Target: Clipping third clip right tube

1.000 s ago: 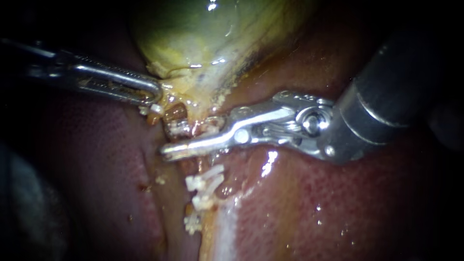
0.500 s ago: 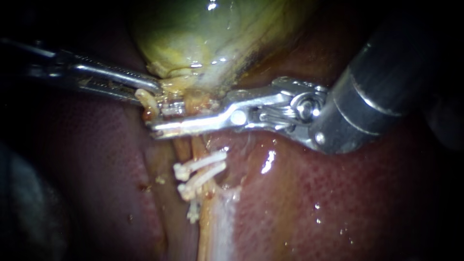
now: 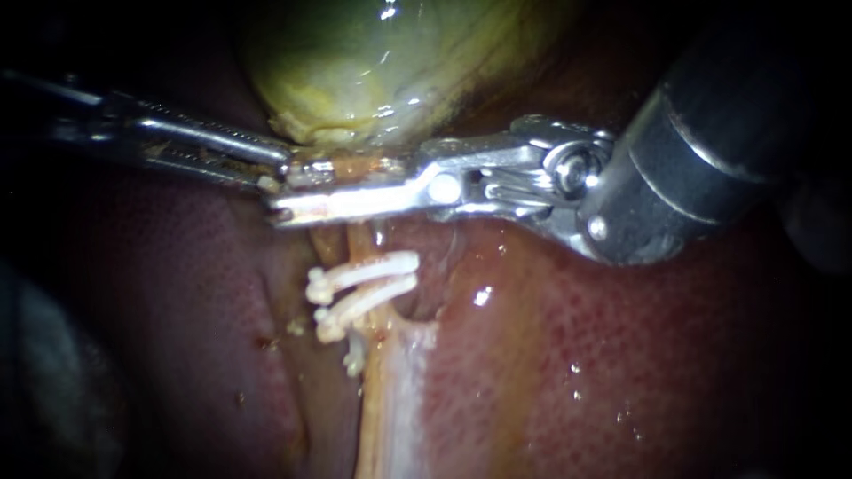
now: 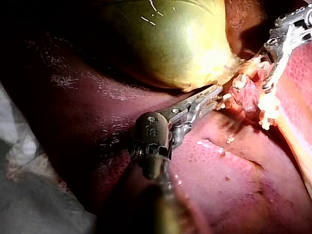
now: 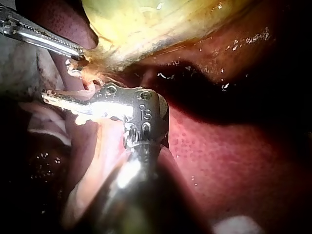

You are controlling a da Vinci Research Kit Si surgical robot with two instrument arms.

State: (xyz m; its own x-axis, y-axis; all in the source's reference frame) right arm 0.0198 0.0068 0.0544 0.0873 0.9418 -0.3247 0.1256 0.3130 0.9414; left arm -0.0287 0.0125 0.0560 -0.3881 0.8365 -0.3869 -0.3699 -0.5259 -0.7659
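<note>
- Right instrument (image 3: 288, 191) — a silver hinged tool on a dark round shaft, entering from the upper right — lies crosswise over the pale orange tube (image 3: 359, 244), just under the gallbladder. The tool's two halves are open around the tube, not yet pinching it. Whether a clip sits inside them cannot be made out.
- Left instrument (image 3: 280, 167), slim steel, enters from the left. Its tool is closed on pale tissue at the neck of the yellow-green, glossy gallbladder (image 3: 373, 62); the very tip is partly hidden behind the right tool.
- Two white ribbed clips (image 3: 373, 266) cross the tube just below the right tool, one under the other.
- A smaller white piece (image 3: 353, 359) lower down is too small to identify.
- Dark red, stippled liver (image 3: 577, 355) surrounds the site — its edges are lost in shadow.
</note>
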